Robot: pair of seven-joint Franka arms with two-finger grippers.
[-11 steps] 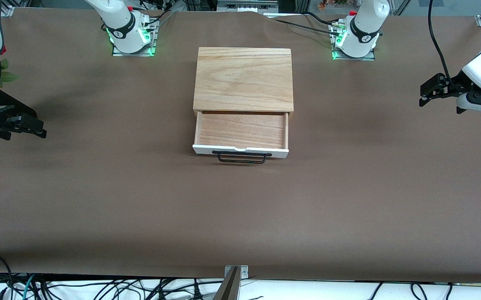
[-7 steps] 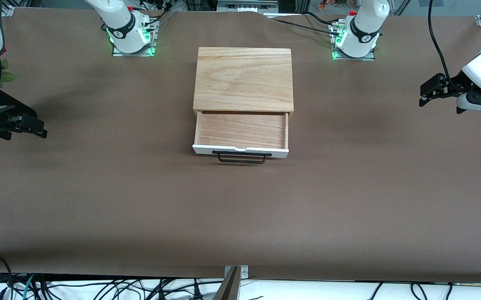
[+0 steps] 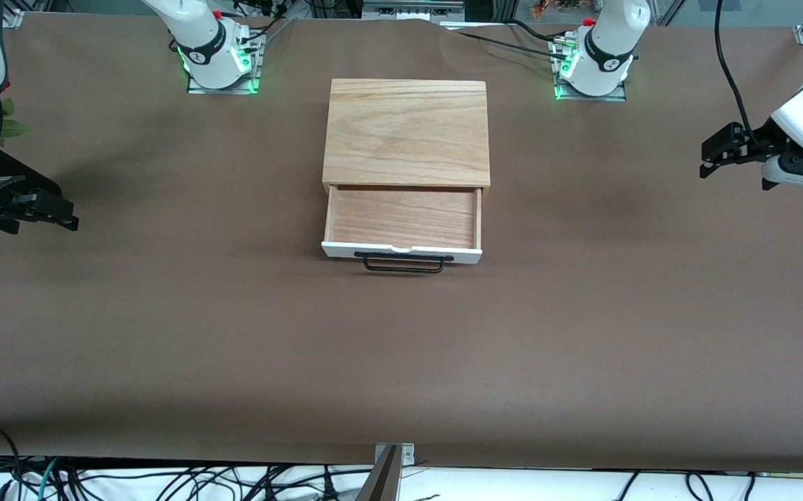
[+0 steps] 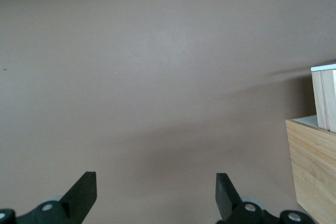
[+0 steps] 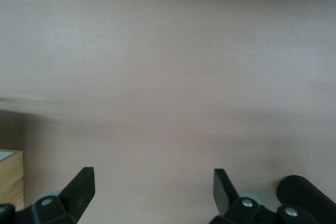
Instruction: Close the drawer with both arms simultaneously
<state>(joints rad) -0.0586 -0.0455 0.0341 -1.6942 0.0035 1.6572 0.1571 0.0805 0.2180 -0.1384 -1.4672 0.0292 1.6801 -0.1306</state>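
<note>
Front view: the drawer (image 3: 402, 226) stands pulled out of its wooden box (image 3: 406, 132) at the middle of the table (image 3: 234, 334), its white front panel and black wire handle (image 3: 403, 262) turned toward the front camera. The left pincer (image 3: 711, 154) hangs over the left arm's end of the table and the right pincer (image 3: 60, 216) over the right arm's end. Each is well apart from the drawer, which lies between them, inward from each pincer toward the middle of the table. Neither touches anything.

Left wrist view: the left pincer (image 4: 156, 192) is spread wide and empty, with bare table under it. The box's corner (image 4: 313, 167) and the edge of the drawer (image 4: 325, 95) show ahead of one fingertip, well apart from it.

Right wrist view: the right pincer (image 5: 153, 187) is likewise wide and holds nothing. Only bare table lies between its tips, and a sliver of the box (image 5: 10, 179) sits off to one side.

By my judgement the task is at its opening step, the approach, with the drawer not yet pushed at all. The next move calls for both arms to come inward and down to the white front panel, one toward each end of it, then press it evenly toward the box so the drawer slides straight and does not skew.
</note>
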